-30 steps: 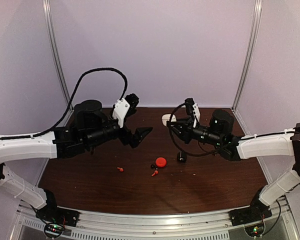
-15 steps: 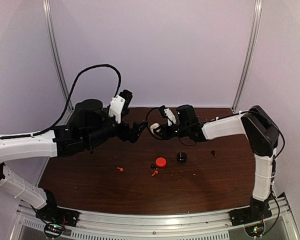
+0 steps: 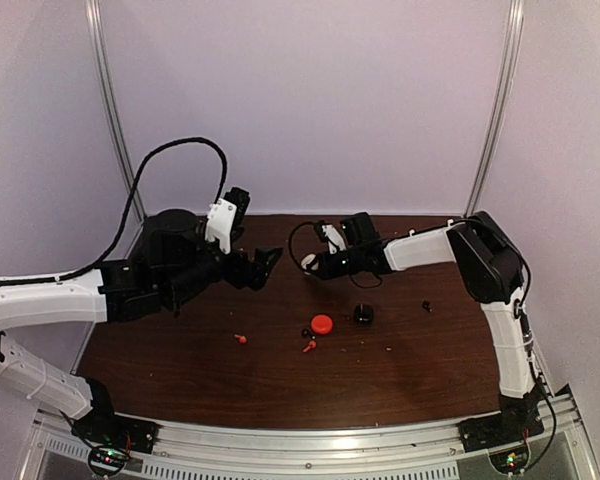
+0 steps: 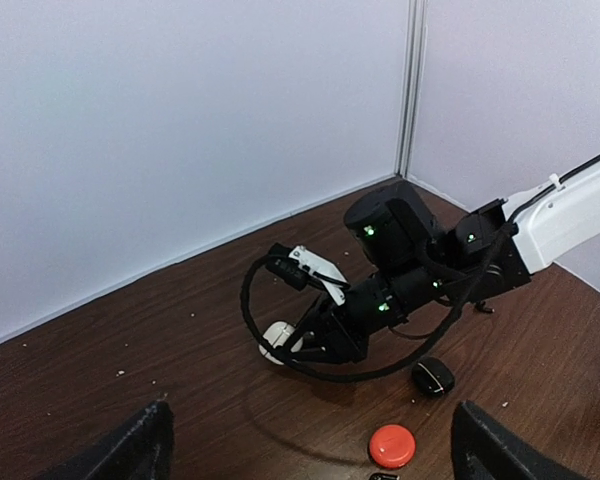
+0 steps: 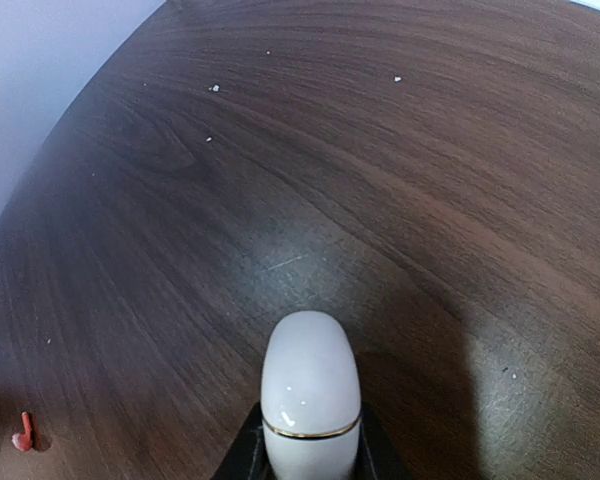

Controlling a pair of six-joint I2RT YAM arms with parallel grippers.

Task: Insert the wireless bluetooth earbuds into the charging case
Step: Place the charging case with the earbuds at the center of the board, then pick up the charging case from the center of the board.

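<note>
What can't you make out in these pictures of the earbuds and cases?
- White charging case, right wrist view: bottom cut off by the frame edge; contents hidden, lid shut.
- Black speck beside the red case, top view: too small to call an earbud.
- Right gripper, top view: jaws too small and dark to separate from the case.

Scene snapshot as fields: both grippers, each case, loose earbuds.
left gripper: open, empty, raised off the table
right gripper: shut on the white case
white case: lid closed, one end pinched between the fingers
red case: closed, lying mid-table
black case: on the table, just right of the red case
left red earbud: loose on the table
second red earbud: loose, just in front of the red case
earbuds in a case: none visible
</note>
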